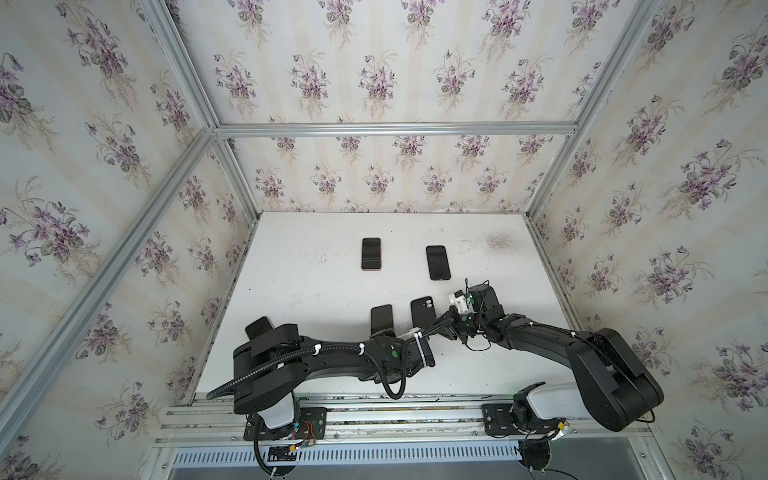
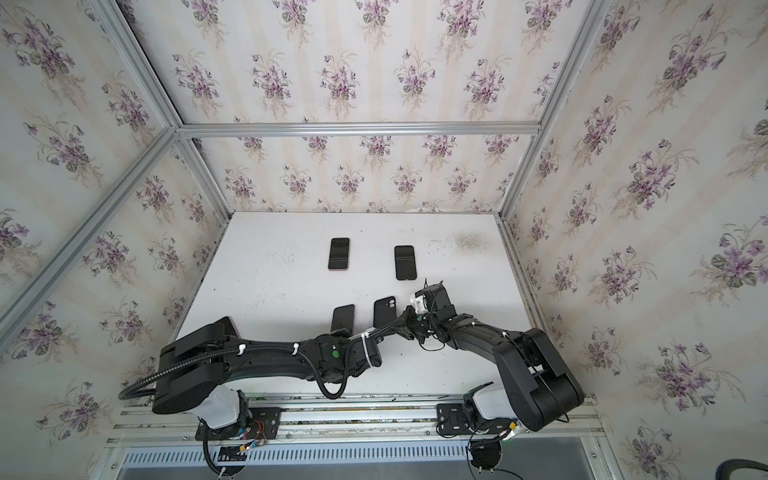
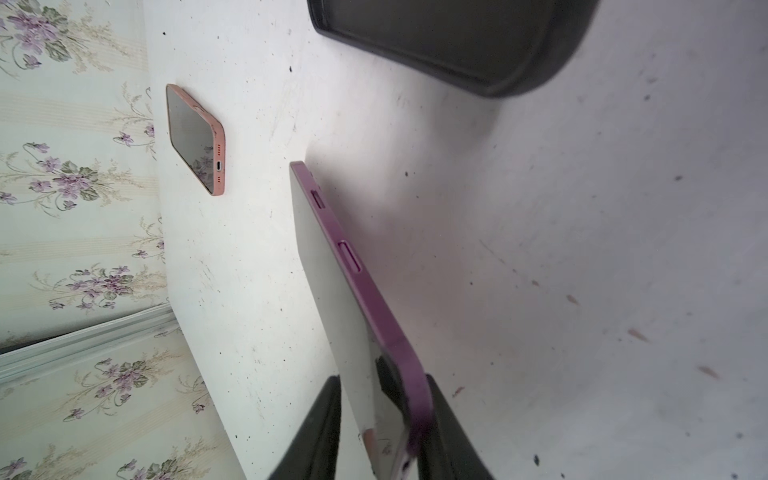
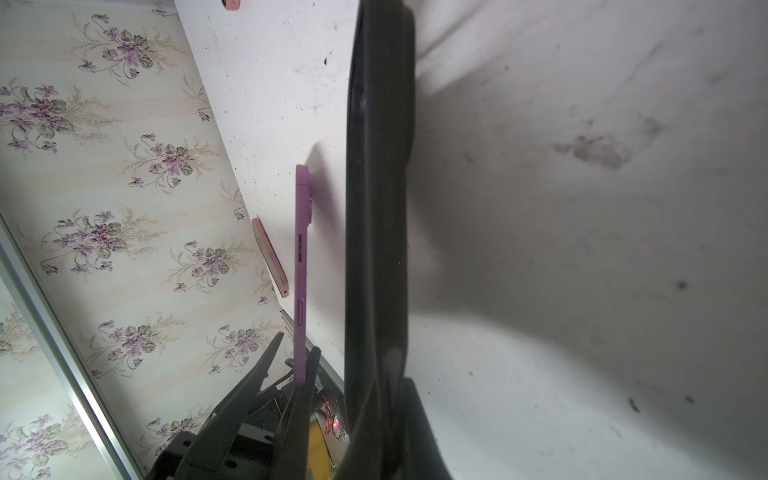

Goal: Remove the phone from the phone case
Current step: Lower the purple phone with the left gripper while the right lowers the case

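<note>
The phone [image 3: 353, 291], purple-edged with a pale reflecting screen, stands upright off the white table [image 1: 316, 291]. My left gripper [image 3: 381, 378] is open around its lower end: one finger [image 3: 449, 428] touches the purple edge, the other finger [image 3: 320, 424] stands clear of the screen. Both top views show the phone [image 1: 381, 318] [image 2: 343, 318] above the left gripper [image 1: 384, 333]. Just to its right the empty black phone case [image 1: 422, 309] [image 4: 380, 187], with its camera cutout, is held upright by my right gripper [image 4: 386, 415] [image 1: 441, 323], which is shut on its lower end.
A pink-rimmed phone [image 1: 371, 254] [image 3: 195, 137] and a black phone [image 1: 438, 262] lie flat at the back of the table. A dark flat object [image 1: 258, 327] lies partly hidden behind the left arm's base. Flowered walls with aluminium rails enclose the table.
</note>
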Robot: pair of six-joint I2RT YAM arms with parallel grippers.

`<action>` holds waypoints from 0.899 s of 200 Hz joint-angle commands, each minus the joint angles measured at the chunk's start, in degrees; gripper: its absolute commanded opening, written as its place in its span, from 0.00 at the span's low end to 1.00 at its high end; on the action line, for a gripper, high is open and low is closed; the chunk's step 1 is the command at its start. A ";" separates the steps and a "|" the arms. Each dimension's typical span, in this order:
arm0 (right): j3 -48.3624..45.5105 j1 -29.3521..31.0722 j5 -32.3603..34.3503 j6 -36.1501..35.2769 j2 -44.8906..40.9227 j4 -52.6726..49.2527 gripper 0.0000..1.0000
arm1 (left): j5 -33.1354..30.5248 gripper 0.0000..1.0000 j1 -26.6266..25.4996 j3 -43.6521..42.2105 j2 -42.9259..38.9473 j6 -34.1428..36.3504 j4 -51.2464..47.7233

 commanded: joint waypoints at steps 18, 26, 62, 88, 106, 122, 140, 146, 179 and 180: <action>-0.24 0.02 0.49 0.69 0.57 1.57 0.00 | 0.35 0.54 0.00 -0.58 -0.50 -3.99 0.05; -0.23 0.07 0.40 0.66 0.84 1.61 0.00 | 0.15 0.61 -0.06 -0.59 -0.74 -4.44 -0.11; -0.01 0.72 0.95 1.28 2.01 3.21 0.00 | -1.03 0.80 0.03 -0.23 -3.12 -8.02 -2.07; 0.07 2.01 2.72 1.81 3.40 5.87 0.00 | 3.62 0.97 2.43 2.13 -9.75 -14.35 -6.27; 0.11 3.58 4.08 2.56 4.53 8.33 0.00 | 11.39 1.00 6.95 3.38 -16.96 -19.89 -8.09; 0.28 5.33 6.58 2.77 5.27 9.33 0.00 | 17.29 1.00 11.38 3.32 -23.49 -24.53 -8.24; 0.19 7.31 9.13 3.61 6.56 12.09 0.00 | 21.80 1.00 16.19 3.19 -30.67 -28.86 -8.37; 0.32 7.85 10.03 3.97 7.00 12.88 0.00 | 22.86 1.00 17.76 3.19 -32.56 -30.24 -8.52; 0.69 12.51 14.27 6.81 10.27 17.65 0.00 | 28.90 1.00 24.75 4.75 -39.21 -34.04 -10.16; 0.71 12.66 14.45 6.92 10.37 17.80 0.00 | 29.00 1.00 24.90 4.94 -39.29 -34.06 -10.26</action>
